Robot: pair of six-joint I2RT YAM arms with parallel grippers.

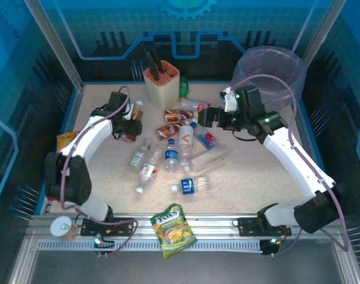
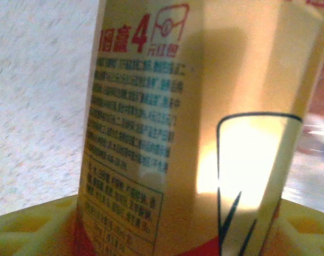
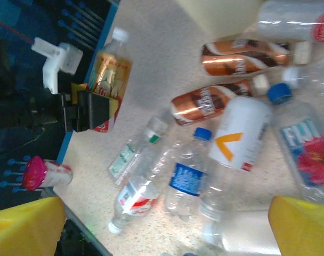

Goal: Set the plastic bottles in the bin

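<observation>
Left wrist view: left gripper (image 2: 167, 234) pinches the yellow-labelled bottle (image 2: 194, 133), likely for lifting toward the bin (image 1: 282, 76). The right gripper (image 3: 162, 210) hovers spread over the clustered bottles (image 3: 183, 181).

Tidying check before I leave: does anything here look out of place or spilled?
No spill shows. The green snack bag lies mostly off the table, across the front rail, and a paper cup sits at the rail's left end. Most bottles lie tipped in a heap; the left gripper grips a yellow-labelled bottle.

The tabletop (image 1: 251, 177) is speckled beige, the bin (image 1: 280, 71) lavender-lined, the utensil holder (image 1: 162, 86) peach, one bottle (image 1: 186, 137) white with orange chevron.
</observation>
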